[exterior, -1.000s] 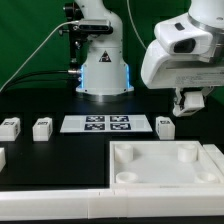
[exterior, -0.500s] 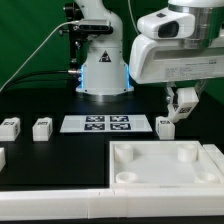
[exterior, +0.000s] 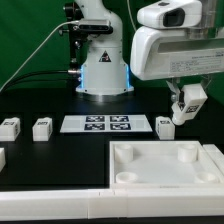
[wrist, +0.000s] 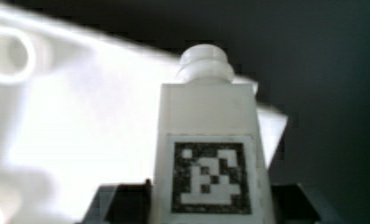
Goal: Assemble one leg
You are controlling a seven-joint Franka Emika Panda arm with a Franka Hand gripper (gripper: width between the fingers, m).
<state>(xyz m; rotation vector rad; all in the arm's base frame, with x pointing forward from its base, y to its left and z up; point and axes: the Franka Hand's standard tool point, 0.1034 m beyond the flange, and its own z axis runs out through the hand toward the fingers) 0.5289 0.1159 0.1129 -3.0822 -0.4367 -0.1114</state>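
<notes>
We see the table (exterior: 60, 160) with the big white tray (exterior: 150, 168) lying at the front, its round sockets (exterior: 190, 155) open upward. The arm (exterior: 175, 50) hangs behind the tray, toward the exterior view's right. The gripper (exterior: 185, 108) is pinched on a leg (wrist: 207, 120), which appears lifted off the table, its peg end pointing away from the wrist. A spare leg (exterior: 165, 126) sits just beside and below.

We judge two risks. A low swing could knock that spare leg. A leg tilted in the pinch could catch a socket's rim, then jam or slip.
</notes>
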